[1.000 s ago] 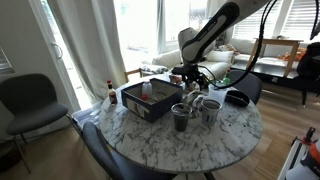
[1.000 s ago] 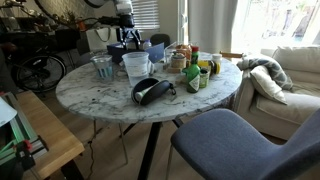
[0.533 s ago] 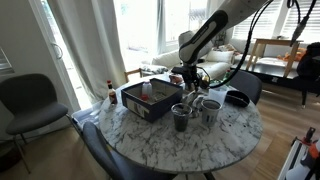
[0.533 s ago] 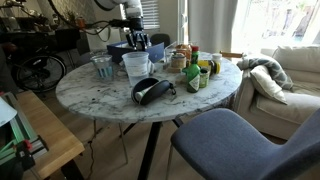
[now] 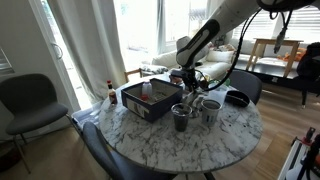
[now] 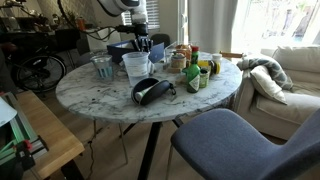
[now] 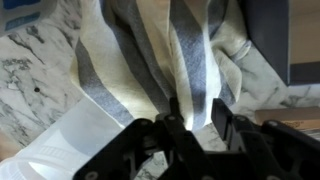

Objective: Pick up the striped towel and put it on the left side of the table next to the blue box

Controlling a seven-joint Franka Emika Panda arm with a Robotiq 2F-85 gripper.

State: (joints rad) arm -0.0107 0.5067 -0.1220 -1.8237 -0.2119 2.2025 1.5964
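Note:
The wrist view is filled by the striped towel (image 7: 150, 50), pale cloth with grey stripes, lying bunched on the marble table (image 7: 30, 60). My gripper (image 7: 193, 105) is pressed down into it, the two fingers close together with a raised fold of cloth pinched between them. In both exterior views the gripper (image 5: 185, 80) (image 6: 140, 42) is low over the table (image 5: 150, 140) (image 6: 110, 95), just beside the blue box (image 5: 150, 100) (image 6: 120, 48). The towel is too small and too hidden by the arm to make out in those views.
Two plastic cups (image 5: 181, 117) (image 5: 209, 110) stand beside the box near the gripper. A black rounded object (image 6: 150, 90) lies mid-table, and bottles and jars (image 6: 195, 70) cluster beyond it. Plastic cups (image 6: 135, 65) stand by the box. Chairs (image 6: 240, 135) (image 5: 25, 100) ring the table.
The jaws have closed in from wide open onto a fold of the towel. The arm has leaned and dropped slightly toward the table.

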